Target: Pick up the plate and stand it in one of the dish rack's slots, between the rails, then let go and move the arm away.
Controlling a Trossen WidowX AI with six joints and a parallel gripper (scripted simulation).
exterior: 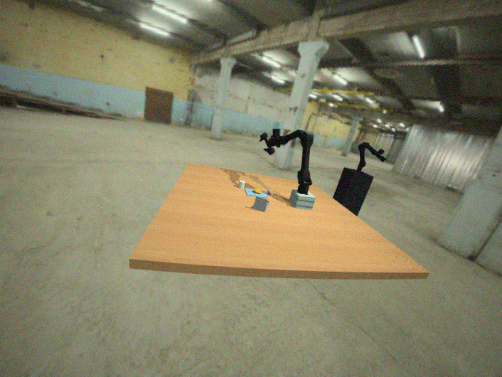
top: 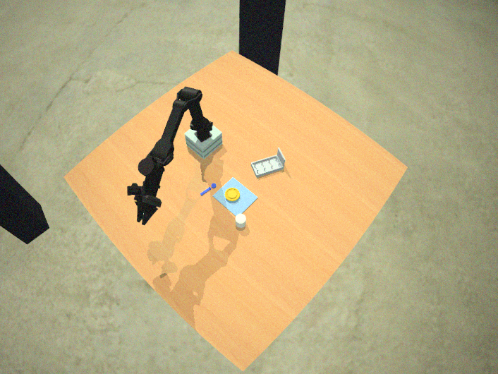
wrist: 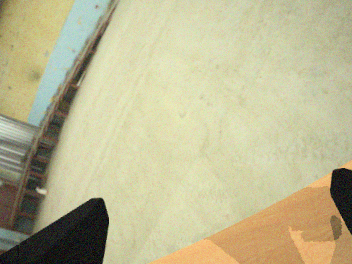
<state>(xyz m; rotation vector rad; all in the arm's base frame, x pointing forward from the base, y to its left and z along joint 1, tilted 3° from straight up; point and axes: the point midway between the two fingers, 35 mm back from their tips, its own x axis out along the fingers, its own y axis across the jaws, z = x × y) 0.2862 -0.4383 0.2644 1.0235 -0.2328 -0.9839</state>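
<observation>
The yellow plate (top: pixel 232 194) (exterior: pixel 257 190) lies flat on a light blue square mat (top: pixel 247 197) (exterior: pixel 249 193). The pale grey dish rack (top: pixel 270 173) (exterior: pixel 260 203) stands on the table, with its slots facing up and a tall panel at one end. No plate is in it. My gripper (top: pixel 141 222) (exterior: pixel 264 144) (wrist: pixel 220 197) is open and empty. It hangs high in the air, well away from both plate and rack. The wrist view shows only floor, wall and a table edge between the fingers; plate and rack are out of that view.
A white cup (top: pixel 240 221) (exterior: pixel 241 184) stands beside the mat's corner. A blue spoon-like utensil (top: pixel 205 190) (exterior: pixel 269 192) lies on the mat's other side. My arm's base stands on a pale block (top: pixel 204 149) (exterior: pixel 301 200). Another arm stands on a black pedestal (exterior: pixel 353 188) beyond the table.
</observation>
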